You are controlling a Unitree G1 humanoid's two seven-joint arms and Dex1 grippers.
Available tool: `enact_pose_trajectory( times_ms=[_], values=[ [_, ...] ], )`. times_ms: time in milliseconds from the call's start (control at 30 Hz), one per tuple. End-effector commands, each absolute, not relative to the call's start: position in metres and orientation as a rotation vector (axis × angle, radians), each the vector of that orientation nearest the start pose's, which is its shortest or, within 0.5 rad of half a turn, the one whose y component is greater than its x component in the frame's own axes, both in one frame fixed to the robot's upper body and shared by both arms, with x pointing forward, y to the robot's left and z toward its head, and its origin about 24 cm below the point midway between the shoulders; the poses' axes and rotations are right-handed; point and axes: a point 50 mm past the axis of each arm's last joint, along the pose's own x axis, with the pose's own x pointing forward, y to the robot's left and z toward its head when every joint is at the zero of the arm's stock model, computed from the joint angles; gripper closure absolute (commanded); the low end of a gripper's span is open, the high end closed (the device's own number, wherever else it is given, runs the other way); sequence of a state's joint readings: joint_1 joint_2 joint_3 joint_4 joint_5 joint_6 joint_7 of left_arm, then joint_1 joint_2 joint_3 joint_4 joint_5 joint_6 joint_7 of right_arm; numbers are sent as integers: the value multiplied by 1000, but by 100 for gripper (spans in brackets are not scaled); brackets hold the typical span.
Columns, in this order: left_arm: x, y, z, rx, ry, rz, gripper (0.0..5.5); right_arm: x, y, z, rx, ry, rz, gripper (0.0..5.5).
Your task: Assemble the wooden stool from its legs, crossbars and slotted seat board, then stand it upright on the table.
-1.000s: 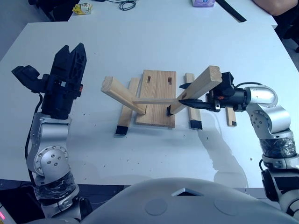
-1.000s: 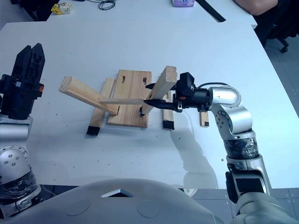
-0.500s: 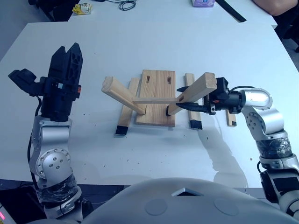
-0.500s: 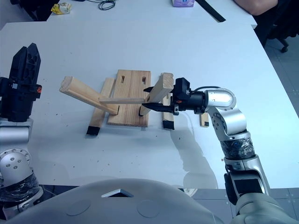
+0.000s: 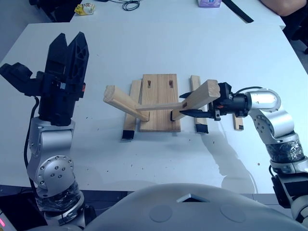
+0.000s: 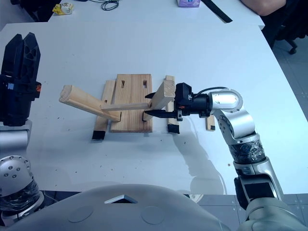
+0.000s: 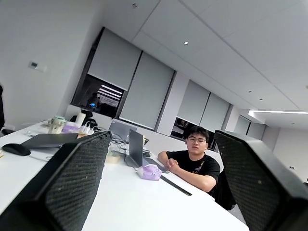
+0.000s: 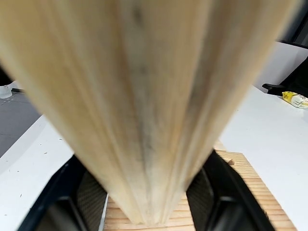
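On the left, the left gripper (image 5: 70, 39) is held high above the table (image 5: 144, 159), its two fingers spread wide with nothing between them. On the right, the right gripper (image 5: 191, 104) is clamped on the right leg (image 5: 204, 91) of a half-built frame. The frame is made up of two slanted legs joined by a crossbar (image 5: 161, 105), with the left leg (image 5: 118, 97) tilted outward.

The frame is propped over the slotted seat board (image 5: 159, 96), which lies flat in the middle of the table. The held leg's dark-capped lower end (image 5: 173, 115) is seen at the board's near right part, though whether it is seated in anything cannot be told. Two slots (image 5: 150, 83) are visible at the board's far end. A spare leg (image 5: 130, 120) is laid just left of the board, a second spare leg (image 5: 198, 120) just right of it, and a thin crossbar (image 5: 237, 120) farther right, beneath the right arm.

The fitting is judged best done slowly. The held leg should be squared to the board before it is pressed home. The free left leg should be steadied by the idle gripper, so that the crossbar joint is not levered apart.
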State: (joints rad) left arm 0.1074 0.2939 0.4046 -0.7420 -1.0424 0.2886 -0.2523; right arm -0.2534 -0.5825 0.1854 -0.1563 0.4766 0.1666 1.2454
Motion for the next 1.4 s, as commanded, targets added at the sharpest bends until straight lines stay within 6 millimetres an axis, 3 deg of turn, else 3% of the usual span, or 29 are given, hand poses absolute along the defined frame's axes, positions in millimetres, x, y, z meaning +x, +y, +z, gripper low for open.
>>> enact_pose_trajectory(
  times_ms=[33,200,633,1033,1167,1400],
  values=[
    [179,208,212,-433,-573,-426,154,243,-143,111,-224,89,1513,345],
    [177,198,218,-417,-577,-455,154,247,-140,110,-248,102,1499,346],
    [180,173,204,-384,-505,-488,154,250,-138,111,-350,117,1503,346],
    [179,167,195,-378,-484,-491,154,246,-133,99,-447,179,1475,346],
    [179,166,194,-369,-476,-499,154,250,-130,103,-443,200,1452,346],
    [180,153,217,-368,-564,-473,154,256,-125,114,-379,233,1436,346]
  ],
)
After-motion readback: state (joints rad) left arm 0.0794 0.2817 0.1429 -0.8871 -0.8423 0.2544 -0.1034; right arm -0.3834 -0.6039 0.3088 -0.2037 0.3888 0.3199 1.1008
